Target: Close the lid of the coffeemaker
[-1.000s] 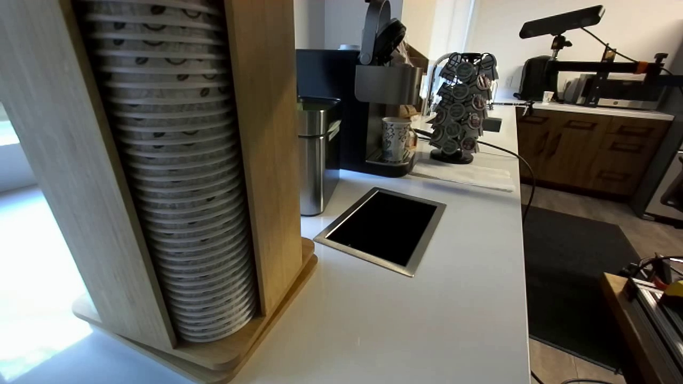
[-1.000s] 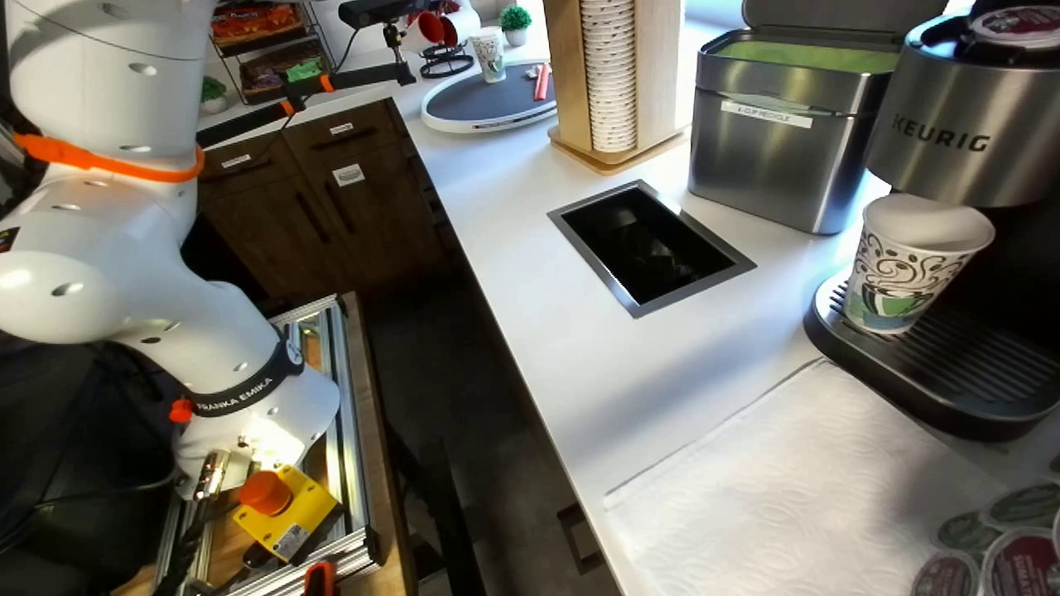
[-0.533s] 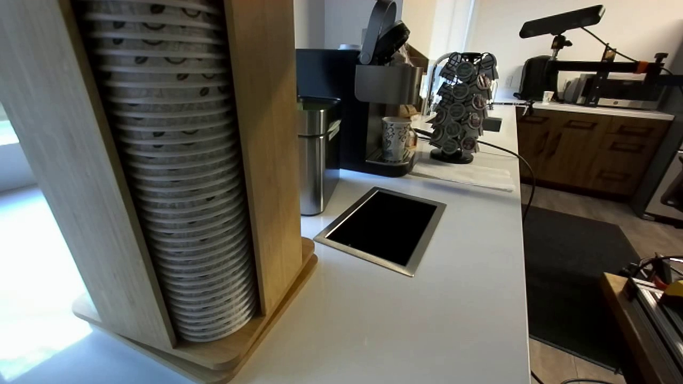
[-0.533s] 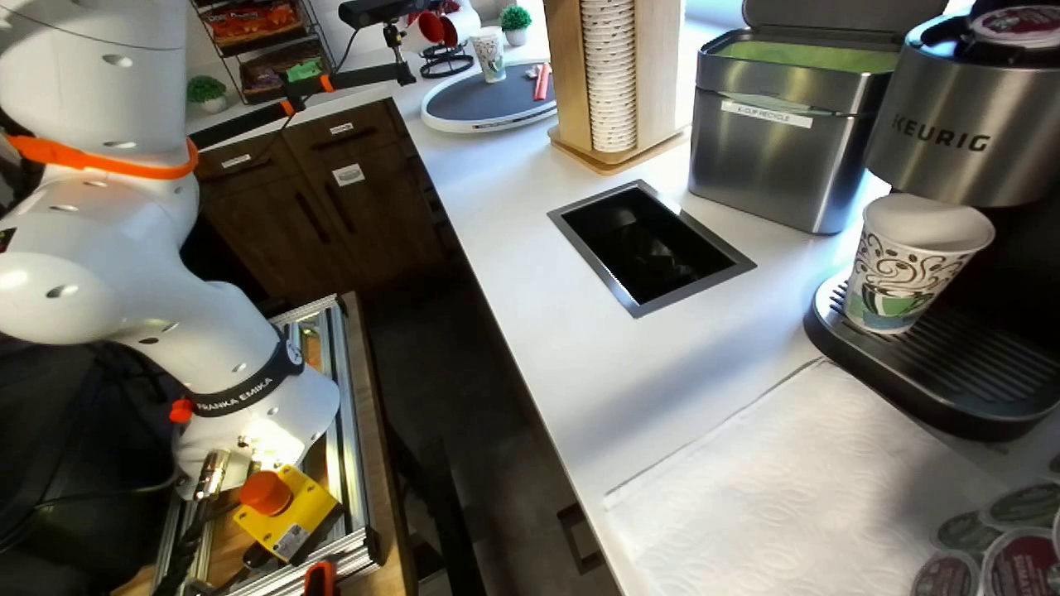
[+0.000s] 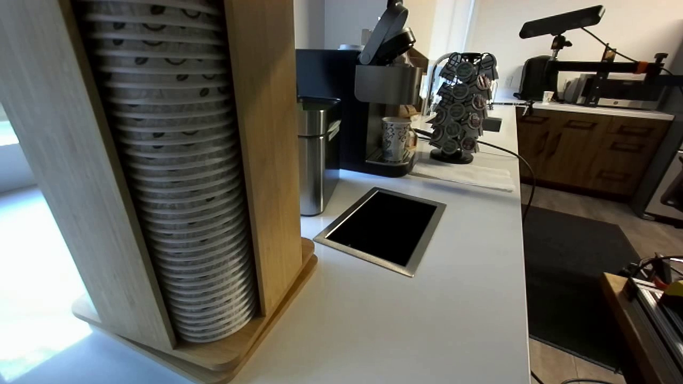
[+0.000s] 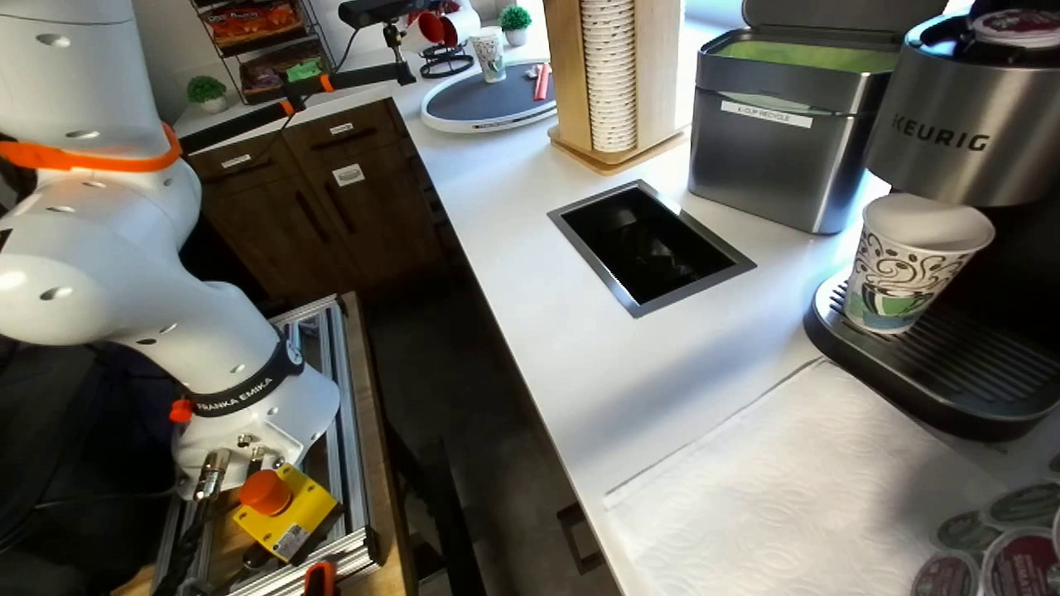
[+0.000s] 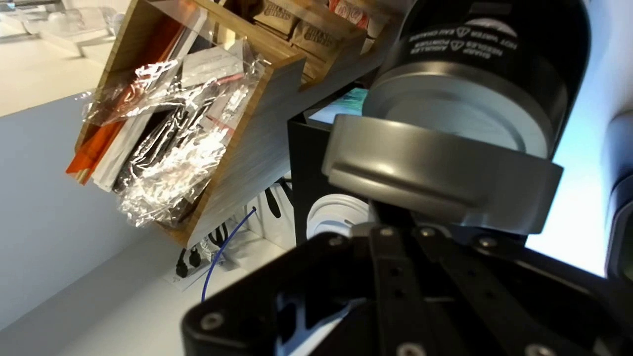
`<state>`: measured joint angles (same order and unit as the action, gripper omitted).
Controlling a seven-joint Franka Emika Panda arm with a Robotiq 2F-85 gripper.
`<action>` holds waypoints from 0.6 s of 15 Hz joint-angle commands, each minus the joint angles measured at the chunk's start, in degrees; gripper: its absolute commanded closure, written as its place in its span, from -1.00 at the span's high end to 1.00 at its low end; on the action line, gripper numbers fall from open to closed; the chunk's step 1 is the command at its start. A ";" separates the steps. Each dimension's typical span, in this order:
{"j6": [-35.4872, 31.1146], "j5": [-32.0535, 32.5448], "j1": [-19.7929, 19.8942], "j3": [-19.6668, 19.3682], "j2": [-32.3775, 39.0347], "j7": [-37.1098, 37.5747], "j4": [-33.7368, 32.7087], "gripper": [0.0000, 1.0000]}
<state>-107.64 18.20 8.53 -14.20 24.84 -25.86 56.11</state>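
Observation:
The coffeemaker is a grey and black Keurig machine, seen in both exterior views [image 5: 388,84] [image 6: 965,124]. Its lid [image 5: 383,37] stands raised and tilts forward over the machine's top. In the wrist view the lid [image 7: 445,170] is close, with a grey handle band and a black round part bearing white warning text. My gripper [image 7: 405,225] has its fingers together, their tips partly hidden behind the handle band. In an exterior view a dark piece of the gripper [image 5: 395,2] shows against the lid's upper end. A pod [image 6: 1020,26] sits in the machine's open top.
A patterned paper cup [image 6: 911,261] stands on the drip tray. A steel recycle bin [image 6: 770,141] is beside the machine, a pod rack [image 5: 461,106] on its far side. A framed counter opening [image 6: 596,269] lies in front. A wooden tray of packets [image 7: 277,69] is nearby.
The lid has tilted further forward and lower, to the right in an exterior view, with the gripper following it. The arm has shifted left in an exterior view. Cup and bin are unmoved.

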 commanded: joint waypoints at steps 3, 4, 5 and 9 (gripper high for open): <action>-7.11 -4.70 0.99 0.74 -11.65 1.44 18.37 -1.00; -8.24 -5.67 1.26 0.74 -12.93 1.43 20.73 -1.00; -9.25 -6.40 1.45 0.64 -14.41 1.51 23.02 -1.00; -15.83 -10.55 2.55 0.52 -19.49 0.75 32.01 -1.00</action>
<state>-120.28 10.94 10.46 -14.17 12.56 -24.96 76.75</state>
